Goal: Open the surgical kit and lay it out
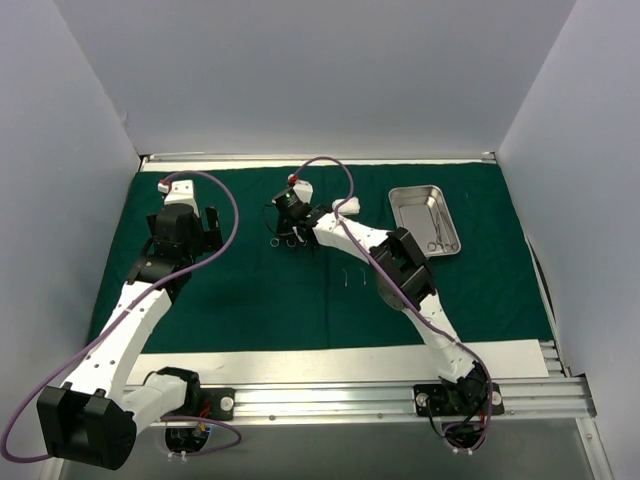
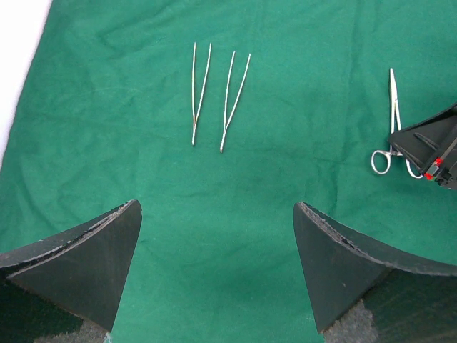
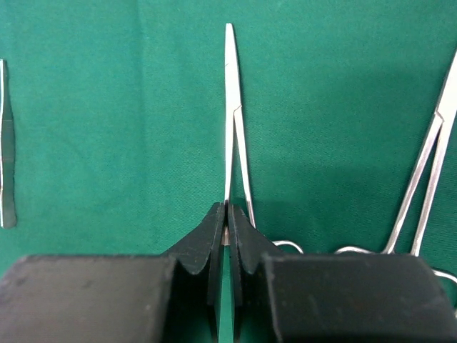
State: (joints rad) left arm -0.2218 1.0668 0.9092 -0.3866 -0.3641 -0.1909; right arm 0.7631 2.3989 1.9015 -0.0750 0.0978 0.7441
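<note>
The dark green drape (image 1: 250, 300) lies spread flat over the table. The steel tray (image 1: 423, 220) stands on it at the back right, with a small instrument (image 1: 436, 243) inside. My right gripper (image 1: 290, 225) is shut on the shank of a silver scissor-like instrument (image 3: 230, 136), low over the drape (image 3: 107, 107). A second scissor-like instrument (image 3: 428, 171) lies just to its right. Two tweezers (image 2: 201, 93) (image 2: 235, 100) lie side by side on the drape (image 2: 214, 186). My left gripper (image 2: 218, 214) is open and empty above bare cloth. A white gauze or packet is in view.
White walls enclose the table at the back and on both sides. A white strip (image 1: 330, 360) and a metal rail (image 1: 400, 400) run along the near edge. The right gripper's black body (image 2: 432, 146) shows beside an instrument (image 2: 391, 121) in the left wrist view.
</note>
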